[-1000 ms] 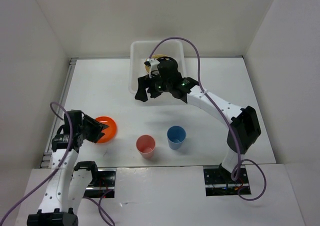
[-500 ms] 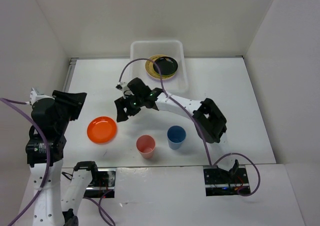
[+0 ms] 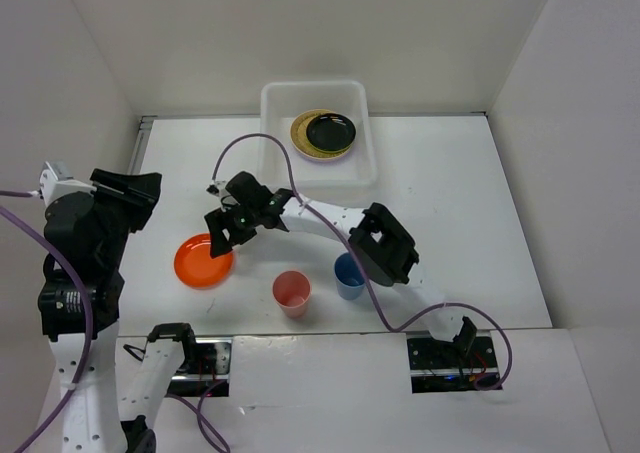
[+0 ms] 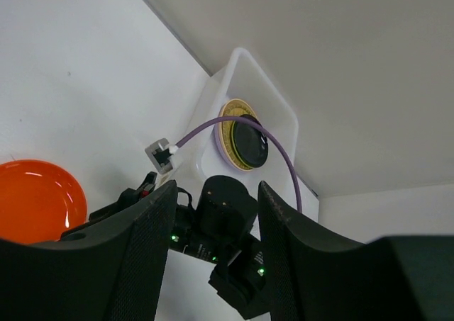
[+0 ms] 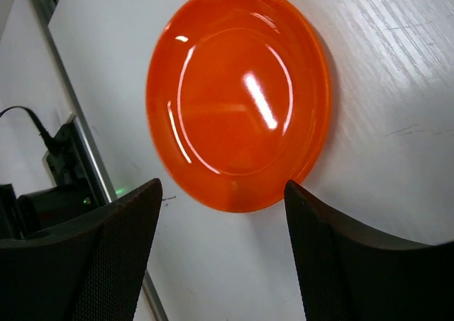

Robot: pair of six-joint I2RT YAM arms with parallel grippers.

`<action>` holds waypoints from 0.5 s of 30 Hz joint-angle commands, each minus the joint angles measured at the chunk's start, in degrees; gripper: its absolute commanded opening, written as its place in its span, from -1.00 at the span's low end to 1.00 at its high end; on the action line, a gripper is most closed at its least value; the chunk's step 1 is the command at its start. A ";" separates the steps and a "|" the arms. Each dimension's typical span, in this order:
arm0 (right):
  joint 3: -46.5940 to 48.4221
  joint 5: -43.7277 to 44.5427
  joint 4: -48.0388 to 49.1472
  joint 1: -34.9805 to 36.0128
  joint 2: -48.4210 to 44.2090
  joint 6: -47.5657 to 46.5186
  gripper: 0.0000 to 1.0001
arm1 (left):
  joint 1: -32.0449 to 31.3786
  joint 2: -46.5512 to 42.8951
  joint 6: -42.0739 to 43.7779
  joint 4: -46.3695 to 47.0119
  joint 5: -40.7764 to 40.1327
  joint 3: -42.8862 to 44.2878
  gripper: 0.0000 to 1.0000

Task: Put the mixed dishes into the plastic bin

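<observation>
The orange plate lies flat on the table at the left. My right gripper hovers open at the plate's right edge, its fingers apart on either side of the near rim and clear of it. The plastic bin at the back holds a stack of plates, with a black plate on top of yellow and lavender ones. A pink cup and a blue cup stand upright near the front. My left gripper is raised at the far left, open and holding nothing.
The right arm stretches across the table's middle, its purple cable looping above the bin's left front corner. White walls close in the table on three sides. A metal rail runs along the left edge.
My right arm swung from the bin down and left to the orange plate. My left arm drew back from the plate and rose at the left.
</observation>
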 commanded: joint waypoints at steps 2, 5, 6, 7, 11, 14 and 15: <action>4.70 3.93 -1.00 0.60 2.43 2.42 0.47 | 0.37 0.52 3.88 3.79 1.25 3.33 0.13; 5.33 6.47 -1.01 0.60 3.93 3.13 0.46 | 0.37 0.52 4.59 3.79 1.26 3.33 0.13; 5.33 6.49 -1.01 0.60 4.46 3.65 0.46 | 0.37 0.52 4.59 3.79 1.26 3.33 0.16; 5.85 7.01 -1.01 0.60 5.16 3.66 0.46 | 0.37 0.52 5.11 3.79 1.26 3.33 0.16; 7.69 6.40 -1.53 0.60 6.74 4.19 0.41 | 0.37 0.52 5.64 3.79 0.73 3.33 0.18; 10.24 5.87 -3.37 0.60 8.50 4.19 0.28 | 0.37 0.52 5.64 3.79 0.73 3.33 0.18; 11.03 5.87 -3.90 0.60 9.37 4.19 0.19 | 0.37 0.52 5.64 3.79 0.73 3.33 0.21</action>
